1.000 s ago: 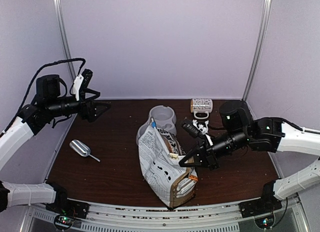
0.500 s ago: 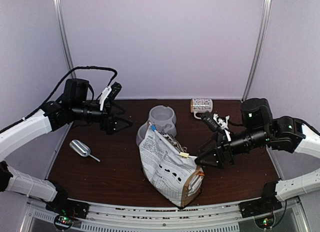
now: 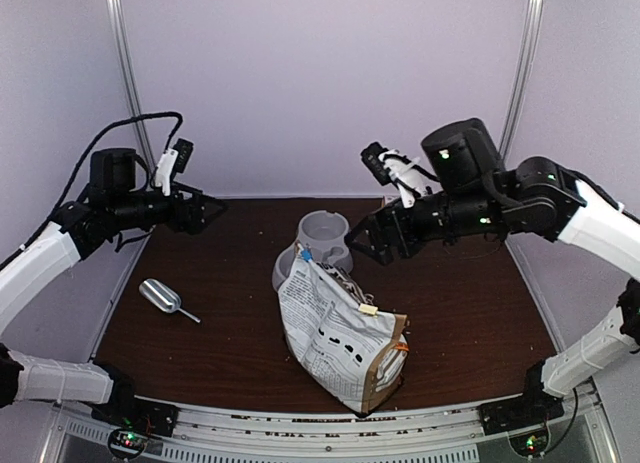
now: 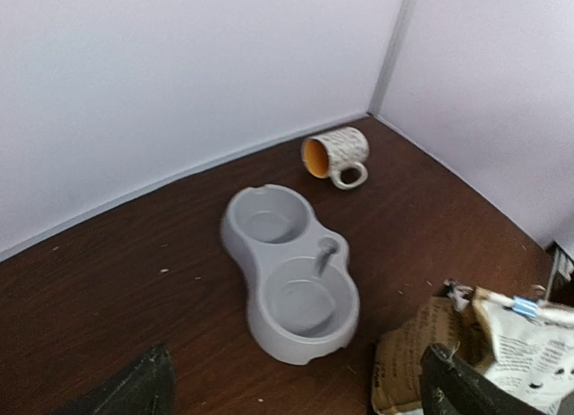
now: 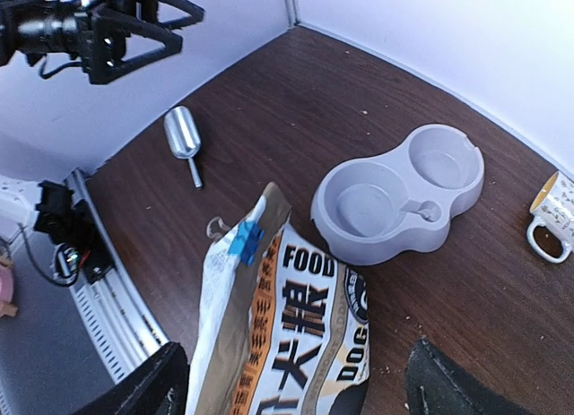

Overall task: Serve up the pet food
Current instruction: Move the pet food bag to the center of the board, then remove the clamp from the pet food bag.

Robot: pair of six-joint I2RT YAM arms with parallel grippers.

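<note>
- Top external: high behind the near edge, looking down over the whole desk (image 3: 230, 333).
- Left wrist: raised, facing the far right corner.
- Right wrist: high, facing left; both share the double bowl (image 4: 287, 285), mug (image 4: 339, 153) and bag (image 5: 287, 343).

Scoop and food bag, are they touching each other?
Apart. The top view shows bare brown table between the scoop and the bag.

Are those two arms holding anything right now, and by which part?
Nothing is held: the left gripper and the right gripper both hover in the air, fingers apart and empty.
</note>
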